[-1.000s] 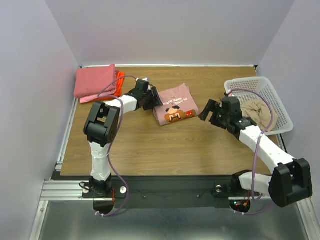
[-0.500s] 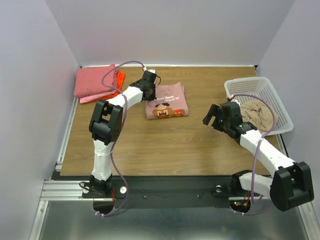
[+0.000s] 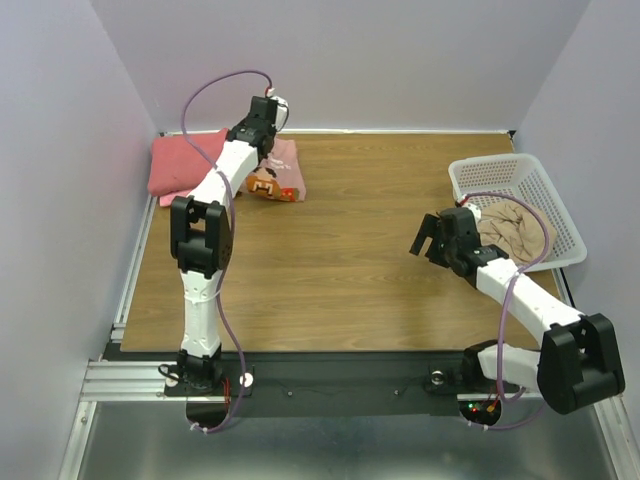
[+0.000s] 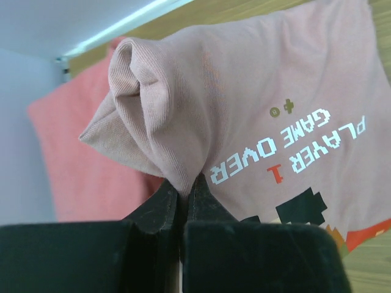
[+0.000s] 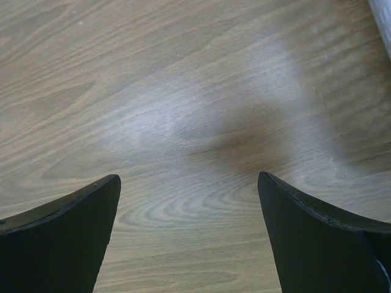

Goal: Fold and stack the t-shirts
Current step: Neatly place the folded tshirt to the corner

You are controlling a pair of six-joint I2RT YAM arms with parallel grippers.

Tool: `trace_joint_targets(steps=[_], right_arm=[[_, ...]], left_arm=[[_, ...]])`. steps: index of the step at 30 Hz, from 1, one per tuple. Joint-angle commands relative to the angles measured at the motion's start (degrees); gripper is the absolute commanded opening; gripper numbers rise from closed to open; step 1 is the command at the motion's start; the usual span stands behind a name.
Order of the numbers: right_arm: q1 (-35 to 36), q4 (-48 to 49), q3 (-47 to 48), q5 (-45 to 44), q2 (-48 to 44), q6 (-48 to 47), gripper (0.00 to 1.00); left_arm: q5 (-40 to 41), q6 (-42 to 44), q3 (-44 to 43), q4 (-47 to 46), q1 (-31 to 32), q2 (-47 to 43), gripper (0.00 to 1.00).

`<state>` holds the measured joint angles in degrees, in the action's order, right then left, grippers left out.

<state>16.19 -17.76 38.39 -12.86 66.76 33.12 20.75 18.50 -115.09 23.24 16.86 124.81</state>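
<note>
My left gripper (image 3: 262, 152) is shut on a bunched fold of the dusty-pink t-shirt (image 3: 282, 176), at the back left of the table. In the left wrist view the fingertips (image 4: 197, 188) pinch the cloth, and the t-shirt (image 4: 256, 91) shows white "GAME OVER" text and pixel art. Just left of it lies the coral-pink t-shirt (image 3: 185, 160) atop a stack, also seen as coral-pink cloth (image 4: 79, 171) in the wrist view. A beige t-shirt (image 3: 515, 225) lies crumpled in the basket. My right gripper (image 3: 428, 235) is open over bare wood, nothing between its fingers (image 5: 73, 213).
A white lattice basket (image 3: 505, 170) stands at the right edge of the table. The left wall and back wall close in behind the stack. Wooden tabletop (image 3: 340, 260) lies between the two arms.
My left gripper shut on the dusty-pink t-shirt and carried it from mid-table to the back left, next to the stack. The right arm drew back slightly, still open.
</note>
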Motion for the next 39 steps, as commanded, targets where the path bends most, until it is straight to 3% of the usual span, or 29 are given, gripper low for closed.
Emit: trace_joint_targets(steps=[1, 5, 18, 25, 39], right_arm=[[-0.36, 1.59, 0.37, -2.78, 1.61, -0.43, 1.00], [-0.28, 1.59, 0.63, -2.52, 3.72, -0.34, 1.00], [-0.28, 1.59, 1.07, -4.27, 5.48, -0.08, 1.00], [-0.28, 1.67, 1.16, -6.12, 7.15, -0.17, 1.00], [-0.28, 1.59, 1.86, -6.56, 9.61, 0.27, 1.00]], left_arm=[[3.94, 10.14, -5.32, 0.14, -1.92, -3.43, 0.00], [6.49, 15.76, -5.85, -0.83, -3.23, -4.75, 0.00], [2.89, 25.26, -12.08, -1.36, -4.73, -9.06, 0.00], [-3.16, 25.27, -17.18, 1.62, -5.00, -11.78, 0.00], [-6.95, 23.16, -12.35, 0.40, -10.27, -13.37, 0.00]])
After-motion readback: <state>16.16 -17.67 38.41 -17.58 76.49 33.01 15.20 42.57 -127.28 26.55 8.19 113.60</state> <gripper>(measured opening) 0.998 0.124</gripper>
